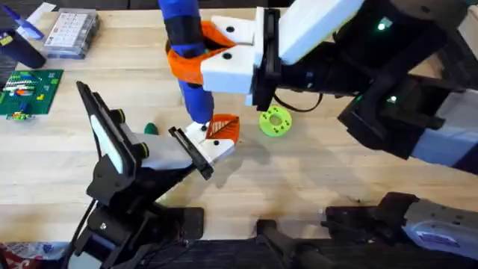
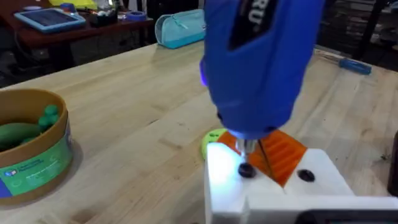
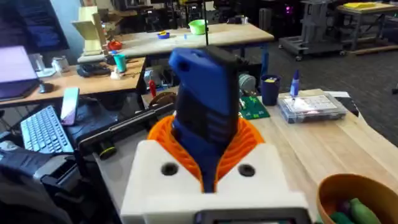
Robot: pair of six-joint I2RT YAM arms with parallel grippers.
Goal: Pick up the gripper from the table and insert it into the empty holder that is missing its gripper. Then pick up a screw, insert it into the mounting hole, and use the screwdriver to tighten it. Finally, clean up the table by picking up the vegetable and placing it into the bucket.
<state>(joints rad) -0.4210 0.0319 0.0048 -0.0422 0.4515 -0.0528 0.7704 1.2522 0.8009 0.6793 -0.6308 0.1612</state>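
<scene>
My right gripper (image 1: 208, 54) (image 3: 205, 146) is shut on the blue screwdriver (image 1: 187, 52) (image 3: 205, 99), holding it upright. Its tip rests on a dark screw (image 2: 245, 170) in the white holder (image 1: 209, 148) (image 2: 224, 186) at the end of my left arm. The orange ribbed gripper (image 1: 225, 127) (image 2: 286, 154) sits in that holder. My left gripper (image 1: 221, 136) (image 2: 267, 155) looks shut with nothing else in it. The dark green vegetable (image 1: 151, 128) lies on the table left of the holder. The bucket (image 2: 59, 134) (image 3: 329, 186) has green items inside.
A lime-green ring (image 1: 275, 122) (image 2: 212, 138) lies just right of the holder. A green circuit board (image 1: 28, 91) and a clear parts box (image 1: 71, 33) sit at the far left. A blue case (image 2: 180, 28) stands at the table's far edge.
</scene>
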